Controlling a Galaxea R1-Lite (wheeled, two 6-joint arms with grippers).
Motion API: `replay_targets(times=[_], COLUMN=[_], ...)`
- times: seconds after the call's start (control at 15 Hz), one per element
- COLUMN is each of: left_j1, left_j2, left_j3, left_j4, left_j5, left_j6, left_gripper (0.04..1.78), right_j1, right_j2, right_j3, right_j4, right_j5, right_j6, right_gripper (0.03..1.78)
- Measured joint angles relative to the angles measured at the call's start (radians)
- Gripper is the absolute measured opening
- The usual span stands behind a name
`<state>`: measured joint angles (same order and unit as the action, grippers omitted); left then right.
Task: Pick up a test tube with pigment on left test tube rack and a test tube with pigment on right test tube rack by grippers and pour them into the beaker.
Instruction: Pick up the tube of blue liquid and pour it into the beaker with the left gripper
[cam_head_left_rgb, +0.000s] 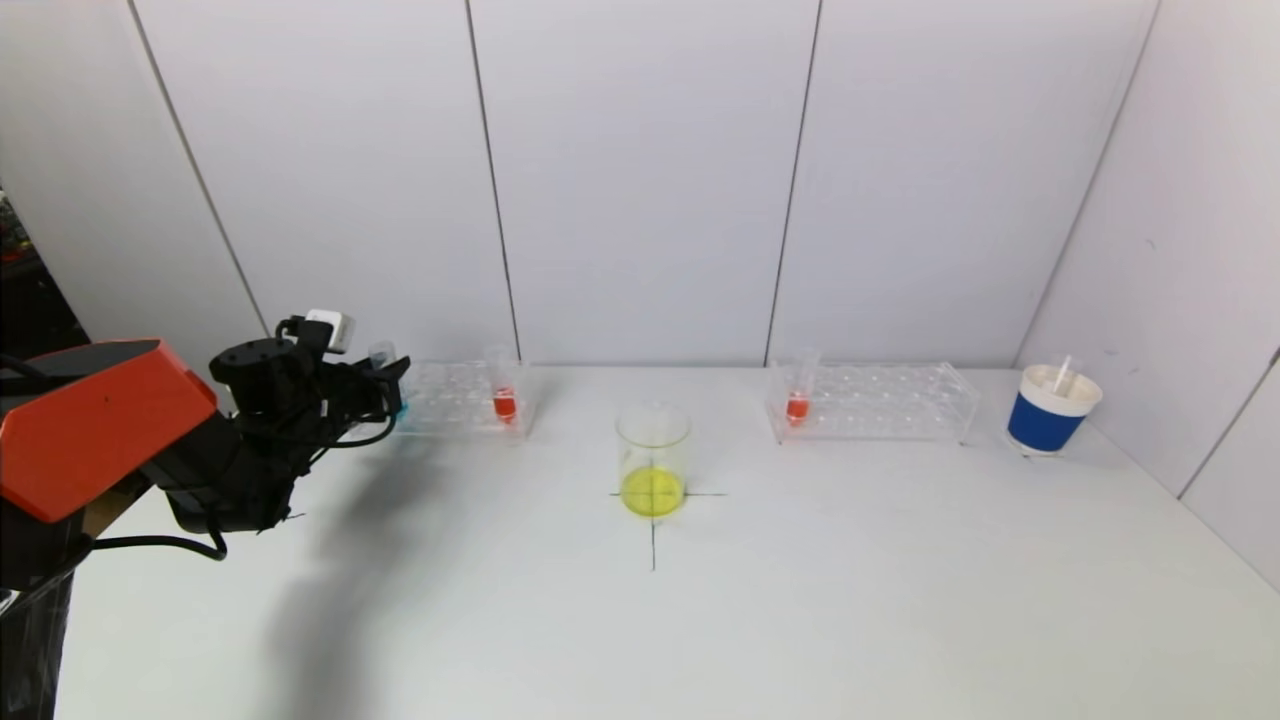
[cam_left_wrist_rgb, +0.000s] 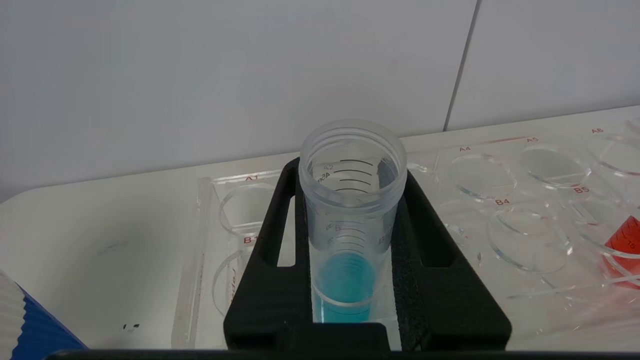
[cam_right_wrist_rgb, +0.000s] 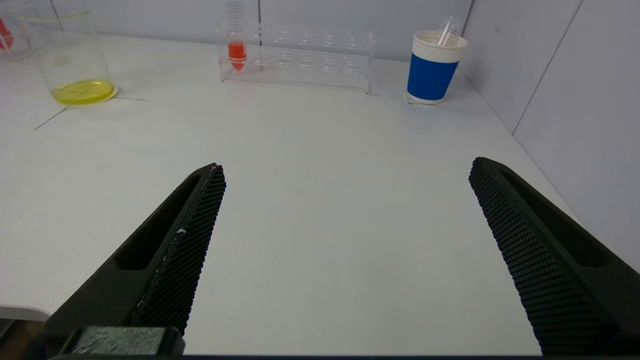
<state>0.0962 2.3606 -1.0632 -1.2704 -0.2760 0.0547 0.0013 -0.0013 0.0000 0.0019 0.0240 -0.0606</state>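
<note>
My left gripper is at the left end of the left rack, shut on an upright test tube with blue pigment. The tube's lower part passes through a rack hole. The black fingers press on both sides of it. A second tube with red pigment stands at that rack's right end. The right rack holds a tube with red pigment at its left end. The beaker, with yellow liquid in it, stands at mid-table on a cross mark. My right gripper hangs open over bare table.
A blue and white paper cup with an empty tube in it stands at the far right, near the side wall. Another blue and white cup shows at the edge of the left wrist view. White wall panels stand behind both racks.
</note>
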Motion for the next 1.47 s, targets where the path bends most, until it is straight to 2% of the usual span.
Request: replay_targets(times=[0.33, 0.93, 1.47], left_j1=[0.0, -0.004, -0.063], left_j2=[-0.038, -0.131, -0.25], left_j3=[-0.008, -0.089, -0.216], left_j4=[0.021, 0.138, 0.336], left_j5=[0.0, 0.004, 0.008], left_j6=[0.0, 0.0, 0.001], left_gripper=[0.46, 0.46, 0.46], right_j1=[0.0, 0.0, 0.0], right_j2=[0.0, 0.0, 0.0], right_j3=[0.0, 0.0, 0.0], right_j4=[0.0, 0.0, 0.0], right_j5=[0.0, 0.0, 0.0], right_j6=[0.0, 0.0, 0.0], right_gripper=[1.77, 1.77, 1.77])
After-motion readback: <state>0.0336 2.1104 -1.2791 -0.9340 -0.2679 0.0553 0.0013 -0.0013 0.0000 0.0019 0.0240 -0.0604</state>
